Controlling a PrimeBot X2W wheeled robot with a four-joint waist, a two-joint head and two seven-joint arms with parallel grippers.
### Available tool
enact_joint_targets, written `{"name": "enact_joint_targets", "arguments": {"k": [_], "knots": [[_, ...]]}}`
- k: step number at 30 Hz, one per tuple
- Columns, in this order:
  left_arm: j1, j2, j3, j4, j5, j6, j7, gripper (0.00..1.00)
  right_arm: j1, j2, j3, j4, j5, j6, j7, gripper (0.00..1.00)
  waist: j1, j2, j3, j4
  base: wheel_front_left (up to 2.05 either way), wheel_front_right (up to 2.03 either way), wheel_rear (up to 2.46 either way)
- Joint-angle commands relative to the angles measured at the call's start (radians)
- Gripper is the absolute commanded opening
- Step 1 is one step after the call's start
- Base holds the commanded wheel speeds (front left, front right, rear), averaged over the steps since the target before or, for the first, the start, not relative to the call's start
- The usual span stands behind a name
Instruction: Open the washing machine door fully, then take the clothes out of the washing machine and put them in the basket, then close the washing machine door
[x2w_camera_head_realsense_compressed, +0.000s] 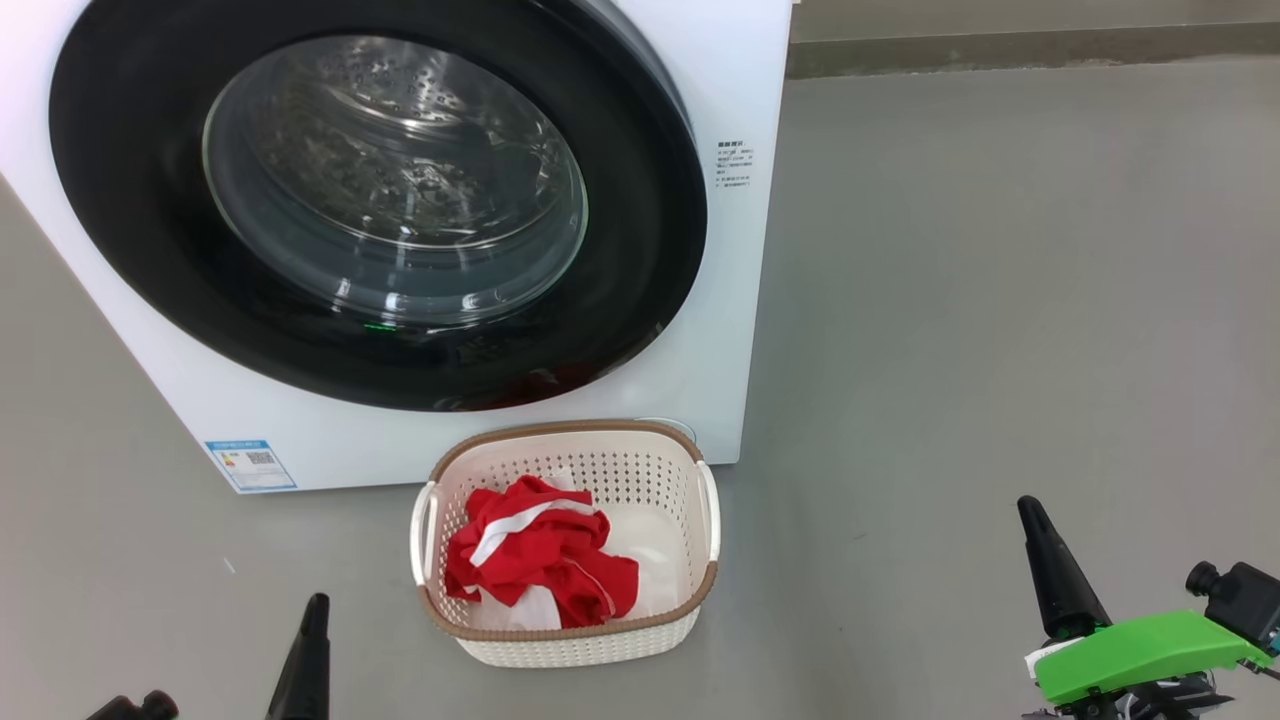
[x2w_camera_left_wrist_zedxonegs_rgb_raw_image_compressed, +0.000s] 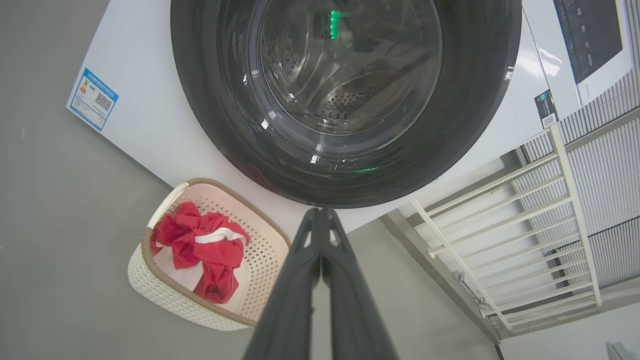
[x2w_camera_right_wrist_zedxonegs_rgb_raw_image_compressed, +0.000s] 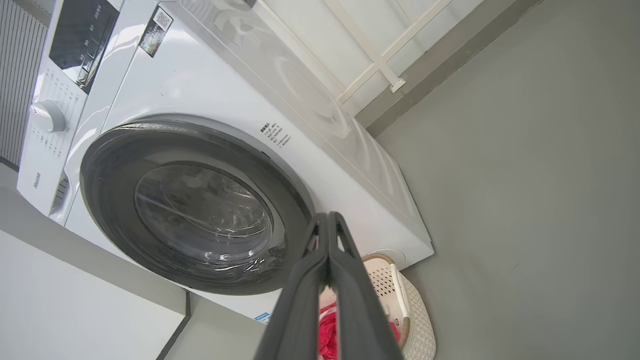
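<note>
Clothes (x2w_camera_head_realsense_compressed: 540, 550) lie in the basket (x2w_camera_head_realsense_compressed: 640, 470), just before the washing machine (x2w_camera_head_realsense_compressed: 720, 300), whose washing machine door (x2w_camera_head_realsense_compressed: 380, 200) is closed. Its blue label (x2w_camera_head_realsense_compressed: 250, 465) carries 1 QR code; the right wrist view adds a dial (x2w_camera_right_wrist_zedxonegs_rgb_raw_image_compressed: 47, 116). Left gripper (x2w_camera_left_wrist_zedxonegs_rgb_raw_image_compressed: 320, 215) and right gripper (x2w_camera_right_wrist_zedxonegs_rgb_raw_image_compressed: 327, 217) are both pressed together, empty.

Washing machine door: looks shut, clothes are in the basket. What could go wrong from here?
The round glossy black washing machine door looks flush, but its latch is hidden; it may not be caught.
A reddish glint at its lower edge may be reflection or trapped cloth.
The cream perforated plastic basket stands close before the white boxy washing machine; driving forward could knock it.
</note>
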Motion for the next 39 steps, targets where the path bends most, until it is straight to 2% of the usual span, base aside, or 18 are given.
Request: {"name": "enact_joint_targets", "arguments": {"k": [1,39], "knots": [[-0.05,0.016,0.024,-0.02,-0.03,-0.011,0.009,0.0,-0.047,-0.015,0.005,-0.022,0.035,-0.002,0.006,0.0,-0.0001,0.0,0.0,0.0,0.0,0.0,0.0],[-0.101,0.023,0.047,0.012,-0.452,-0.032,0.119,0.0,-0.085,-0.018,-0.041,-0.005,0.475,-0.003,0.118,0.0,-0.0001,0.0,0.012,0.011,0.0,0.0,0.0]]}}
